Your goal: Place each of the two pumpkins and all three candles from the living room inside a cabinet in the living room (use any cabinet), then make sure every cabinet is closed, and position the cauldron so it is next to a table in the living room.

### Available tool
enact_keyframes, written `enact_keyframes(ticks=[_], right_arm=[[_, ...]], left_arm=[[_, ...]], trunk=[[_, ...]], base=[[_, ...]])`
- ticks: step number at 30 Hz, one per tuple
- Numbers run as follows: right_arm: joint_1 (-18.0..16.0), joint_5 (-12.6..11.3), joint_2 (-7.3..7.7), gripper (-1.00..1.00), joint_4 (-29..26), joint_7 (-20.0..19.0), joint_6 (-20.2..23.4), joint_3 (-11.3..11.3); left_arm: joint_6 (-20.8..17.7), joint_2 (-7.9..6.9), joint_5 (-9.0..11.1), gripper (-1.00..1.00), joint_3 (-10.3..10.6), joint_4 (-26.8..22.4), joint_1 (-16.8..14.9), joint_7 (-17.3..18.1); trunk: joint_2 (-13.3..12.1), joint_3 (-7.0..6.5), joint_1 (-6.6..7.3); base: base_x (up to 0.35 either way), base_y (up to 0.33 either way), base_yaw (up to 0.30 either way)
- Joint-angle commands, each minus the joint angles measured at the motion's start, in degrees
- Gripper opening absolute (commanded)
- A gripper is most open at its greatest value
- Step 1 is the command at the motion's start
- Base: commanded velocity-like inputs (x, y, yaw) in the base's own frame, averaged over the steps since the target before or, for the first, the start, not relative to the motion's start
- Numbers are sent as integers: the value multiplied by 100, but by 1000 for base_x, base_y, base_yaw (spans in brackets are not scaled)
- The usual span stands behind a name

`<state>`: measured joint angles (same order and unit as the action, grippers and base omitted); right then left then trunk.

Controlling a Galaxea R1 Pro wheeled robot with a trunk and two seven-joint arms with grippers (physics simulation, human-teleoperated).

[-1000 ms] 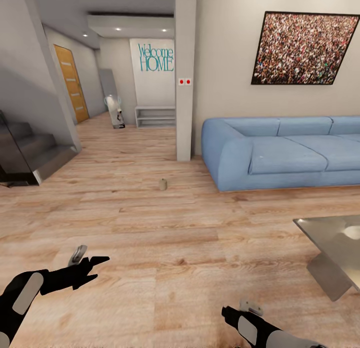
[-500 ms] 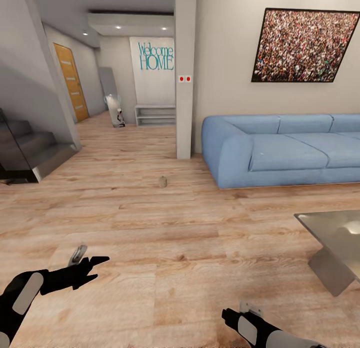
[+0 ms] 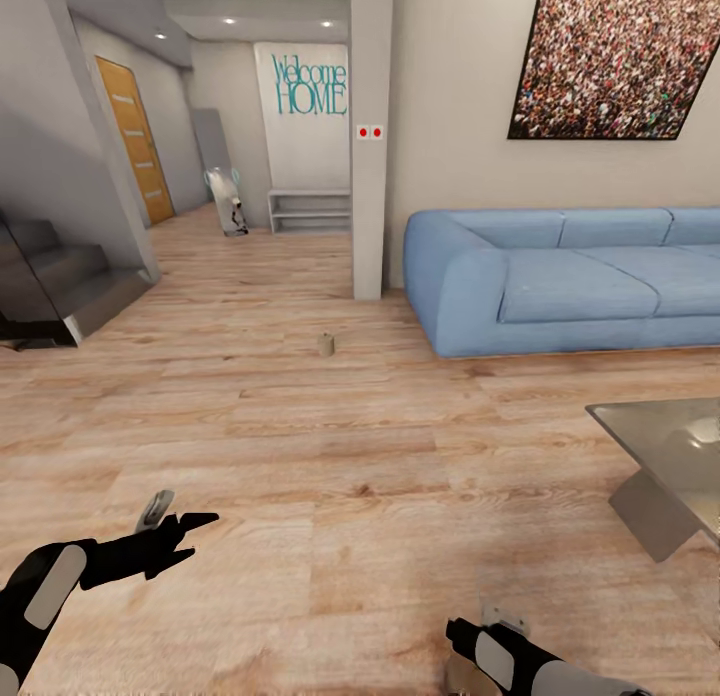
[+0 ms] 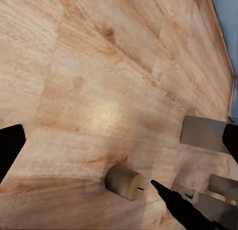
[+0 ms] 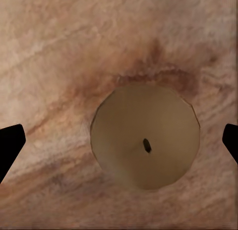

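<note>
- Your right gripper [image 5: 119,141] hangs with its fingers spread wide, and a candle [image 5: 145,143] stands upright on the wooden floor [image 5: 54,51] between them, wick end facing you.
- Judge it light, stiff and slightly slick: close on the round side wall, mid-height.
- Your left gripper [image 4: 89,165] is also spread, empty.
- Another candle [image 3: 326,344] stands far ahead, near the sofa [image 3: 560,281].

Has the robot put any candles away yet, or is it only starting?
Nothing looks done. One candle stands on the wood floor near the blue sofa. Another candle sits straight below the open right gripper, likely the next pickup. The left gripper is open and holds nothing. Storing candles and pumpkins, closing cabinets and moving the cauldron are left.
</note>
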<state>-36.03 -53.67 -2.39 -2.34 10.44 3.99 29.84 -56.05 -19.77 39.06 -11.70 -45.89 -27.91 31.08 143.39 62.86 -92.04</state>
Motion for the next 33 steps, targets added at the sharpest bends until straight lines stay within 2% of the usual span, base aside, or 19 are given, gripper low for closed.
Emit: enact_keyframes(ticks=[1,15,18,25,33], right_arm=[[-1,-29,1,100,-14,37,32,48],[-1,-23,1,100,-20,32,-18,57],[-1,-21,1,100,-24,29,-49,57],[-1,-12,1,100,-29,28,-79,64],[-1,-12,-7,100,-29,13,-271,66]], left_arm=[[-29,1,-21,100,-15,1,-4,32],[-29,8,-21,100,-12,1,-4,31],[-29,8,-20,100,-8,1,-4,32],[-29,8,-21,100,-8,1,-4,30],[-29,8,-13,100,-8,1,-4,31]], trunk=[[4,28,0],[22,338,-36],[22,338,-36],[32,493,-54],[43,670,-75]], base=[[-61,0,0],[-8,0,0],[0,0,0],[0,0,0],[0,0,0]])
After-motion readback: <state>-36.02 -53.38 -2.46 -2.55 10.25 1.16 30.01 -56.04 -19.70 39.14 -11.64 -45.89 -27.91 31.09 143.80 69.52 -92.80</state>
